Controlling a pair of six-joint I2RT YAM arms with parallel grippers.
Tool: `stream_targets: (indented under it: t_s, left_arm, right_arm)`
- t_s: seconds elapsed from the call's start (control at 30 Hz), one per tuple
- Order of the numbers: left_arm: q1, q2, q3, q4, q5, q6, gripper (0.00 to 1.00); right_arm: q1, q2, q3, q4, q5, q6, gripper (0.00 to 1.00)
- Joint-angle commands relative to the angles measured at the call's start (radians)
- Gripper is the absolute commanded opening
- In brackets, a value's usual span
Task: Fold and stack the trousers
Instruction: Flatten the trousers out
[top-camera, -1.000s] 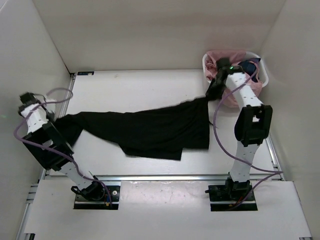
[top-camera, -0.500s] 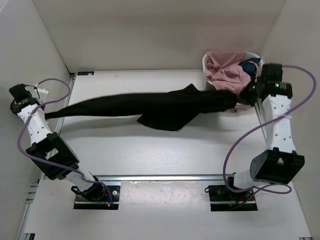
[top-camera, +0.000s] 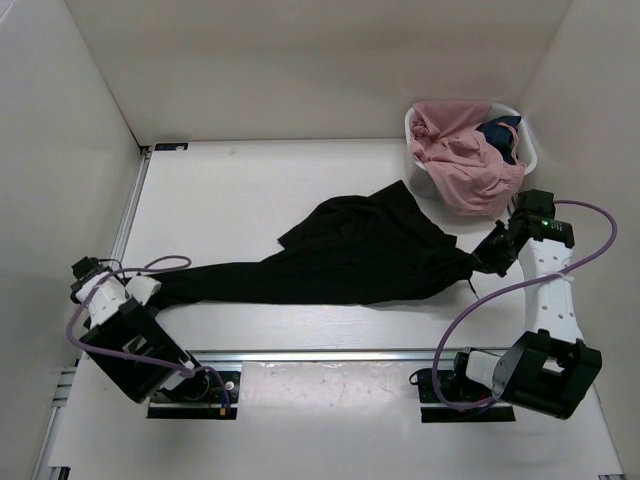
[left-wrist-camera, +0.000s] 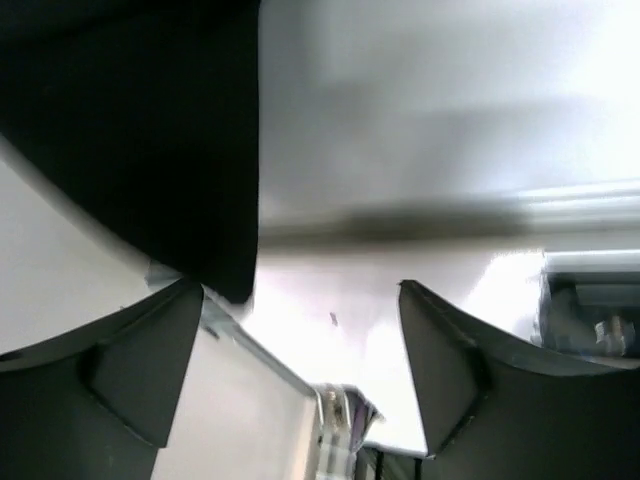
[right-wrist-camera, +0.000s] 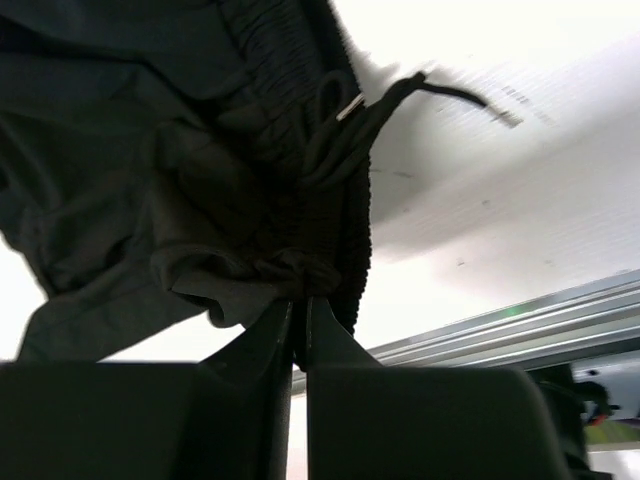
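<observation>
Since seemingly limp and light, pinched trousers (top-camera: 350, 262) at drawstring waistband (right-wrist-camera: 350, 235) in closed right jaws; left jaws agape, empty.

White-and-black arms (top-camera: 548, 290), purple cables (top-camera: 441, 345)

Left wrist view: trousers (left-wrist-camera: 130, 120) blurred, cropped

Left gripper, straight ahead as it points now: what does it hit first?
Likely the trousers: the leg end lies just past one finger of the open left gripper. Between the fingers only table shows; depth is unclear.
</observation>
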Motion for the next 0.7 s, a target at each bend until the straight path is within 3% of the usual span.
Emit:
stream_targets:
  t_s: [0.0,0.07,0.17,0.2,0.3,0.53,0.67]
  left_arm:
    - [0.055,-0.090,0.047,-0.105,0.010,0.182,0.92]
    - [0.064,-0.090,0.124,-0.096,0.067,0.158,0.98]
    - [0.055,0.029,0.336,-0.096,0.221,-0.007,0.98]
    - [0.044,0.072,0.389,-0.096,0.241,-0.119,0.95]
    - [0.003,0.247,0.563,-0.141,0.262,-0.248,0.89]
    - [-0.097,0.462,0.552,-0.030,0.161,-0.364,0.85]
    - [-0.106,0.563,0.562,-0.021,0.221,-0.420,0.85]
  right_arm:
    - [-0.008,-0.015,0.017,-0.020,0.061,-0.058,0.00]
    - [-0.008,-0.015,0.017,-0.020,0.061,-0.058,0.00]
    - [-0.008,-0.005,0.007,-0.008,0.061,-0.058,0.00]
    - [-0.008,0.005,-0.002,-0.008,0.061,-0.058,0.00]
    - [-0.017,0.027,0.007,-0.017,0.107,-0.070,0.00]
    - [-0.077,0.064,0.059,-0.060,0.173,-0.158,0.00]
    - [-0.111,0.087,0.101,-0.083,0.195,-0.188,0.00]
